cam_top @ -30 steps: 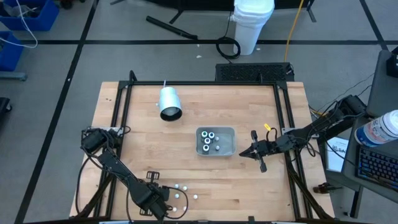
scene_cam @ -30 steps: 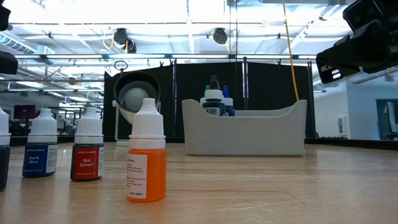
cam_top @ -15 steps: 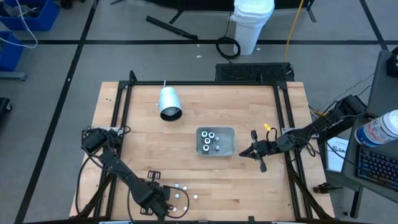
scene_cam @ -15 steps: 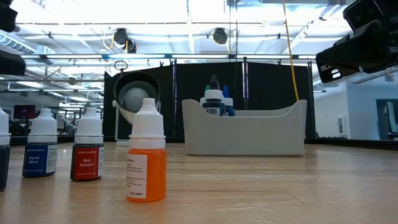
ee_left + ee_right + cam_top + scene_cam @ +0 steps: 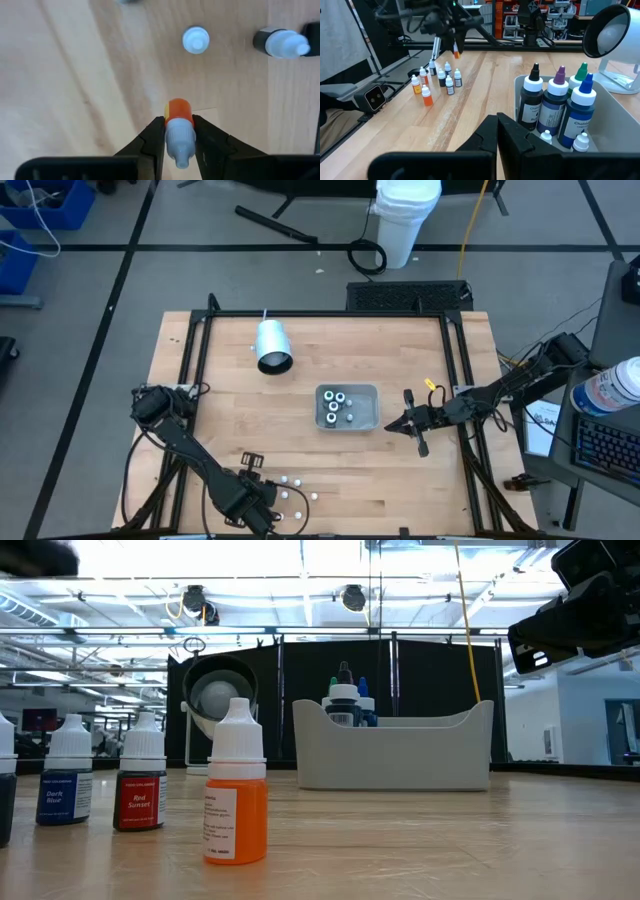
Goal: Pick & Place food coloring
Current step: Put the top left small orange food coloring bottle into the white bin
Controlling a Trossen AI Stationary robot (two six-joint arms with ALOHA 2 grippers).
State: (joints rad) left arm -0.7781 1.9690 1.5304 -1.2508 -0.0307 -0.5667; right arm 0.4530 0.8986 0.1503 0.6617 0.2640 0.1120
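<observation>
Rising since a second ago, the left fingers (image 5: 178, 142) are gripping an orange, white-capped bottle (image 5: 178, 131) above the bench (image 5: 320, 350), near the other small bottles; right fingers (image 5: 393, 426) staying clenched.

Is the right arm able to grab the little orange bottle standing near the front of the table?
Probably not easily. The right gripper sits shut beside the grey tray, far across the table from the orange bottle. The left gripper, already holding another bottle, is much closer.
</observation>
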